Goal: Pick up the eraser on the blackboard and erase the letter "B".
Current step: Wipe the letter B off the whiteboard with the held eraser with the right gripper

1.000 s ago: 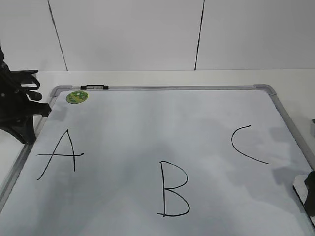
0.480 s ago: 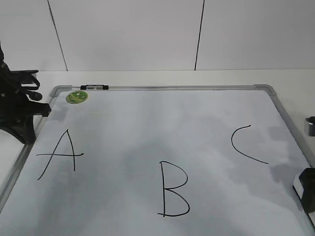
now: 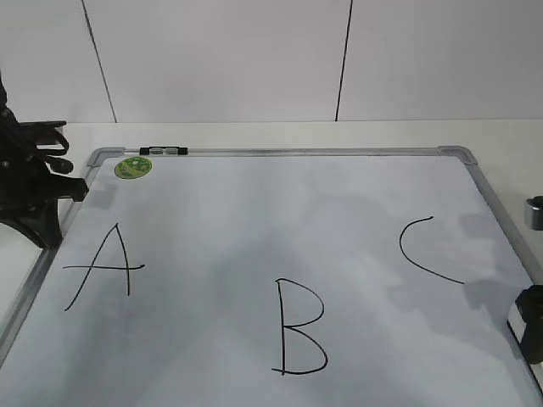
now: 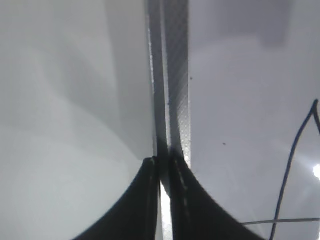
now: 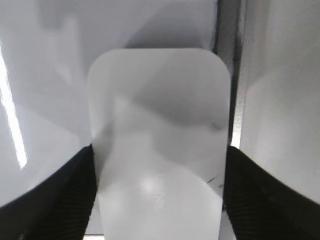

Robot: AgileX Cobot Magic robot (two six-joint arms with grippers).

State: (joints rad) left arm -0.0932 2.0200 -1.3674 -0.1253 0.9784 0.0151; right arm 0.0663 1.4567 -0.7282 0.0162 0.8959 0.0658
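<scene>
The blackboard (image 3: pixel 254 212) lies flat with black letters A (image 3: pixel 102 267), "B" (image 3: pixel 299 326) and C (image 3: pixel 424 250). The white eraser (image 5: pixel 160 125) sits between the fingers of my right gripper (image 5: pixel 160 150), which touch both its long sides, next to the board's right frame (image 5: pixel 235 75). In the exterior view this gripper (image 3: pixel 532 326) is at the board's lower right edge, well right of the B, with a strip of the eraser (image 3: pixel 513 324) showing. My left gripper (image 4: pixel 164 162) is shut and empty over the board's left frame (image 4: pixel 172 75), near the A.
A black-and-clear marker (image 3: pixel 163 151) lies on the top frame beside a round green sticker (image 3: pixel 133 167). A small grey cylinder (image 3: pixel 534 212) off the board's right edge is part of the right arm. The left arm (image 3: pixel 34 186) stands at the board's left side.
My right gripper has shifted slightly up and to the right at the board's lower right edge, with the eraser between its fingers. The left arm has not moved.
</scene>
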